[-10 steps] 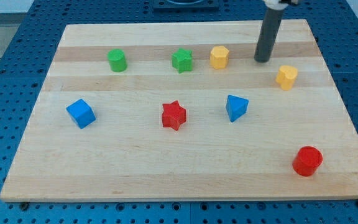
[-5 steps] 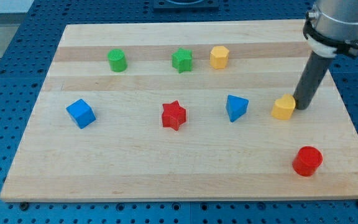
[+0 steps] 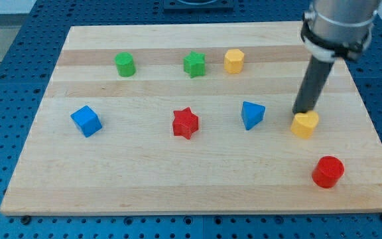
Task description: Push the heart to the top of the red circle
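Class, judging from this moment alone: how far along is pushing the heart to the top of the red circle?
Partly done. The yellow heart sits above the red circle, slightly to the view's left, with bare board between. In hand: my tip is at the heart's top edge, placed to push it down. Left: closing the gap and nudging it rightward.

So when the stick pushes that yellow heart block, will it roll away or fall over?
Probably neither. The yellow heart sits low and flat on the wooden board, so it should slide, not roll or tip. My tip touches its upper edge slightly left of centre, so it might twist a little while heading down toward the red circle.
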`<state>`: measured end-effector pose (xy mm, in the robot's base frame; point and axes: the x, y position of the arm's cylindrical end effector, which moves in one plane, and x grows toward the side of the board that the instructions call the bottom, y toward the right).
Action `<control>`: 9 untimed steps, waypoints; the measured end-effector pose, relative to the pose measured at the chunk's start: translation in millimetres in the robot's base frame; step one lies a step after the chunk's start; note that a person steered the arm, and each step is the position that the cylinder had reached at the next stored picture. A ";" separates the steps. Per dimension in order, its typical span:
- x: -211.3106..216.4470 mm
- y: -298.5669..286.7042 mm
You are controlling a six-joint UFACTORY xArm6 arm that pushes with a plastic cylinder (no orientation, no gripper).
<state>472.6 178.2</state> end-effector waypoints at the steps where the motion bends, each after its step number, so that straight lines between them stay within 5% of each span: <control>1: 34.7 0.0; 3: 3.4 -7.4; 5: 43.8 -89.9; 7: 75.0 -66.0; 9: 36.8 -46.4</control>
<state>509.4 131.8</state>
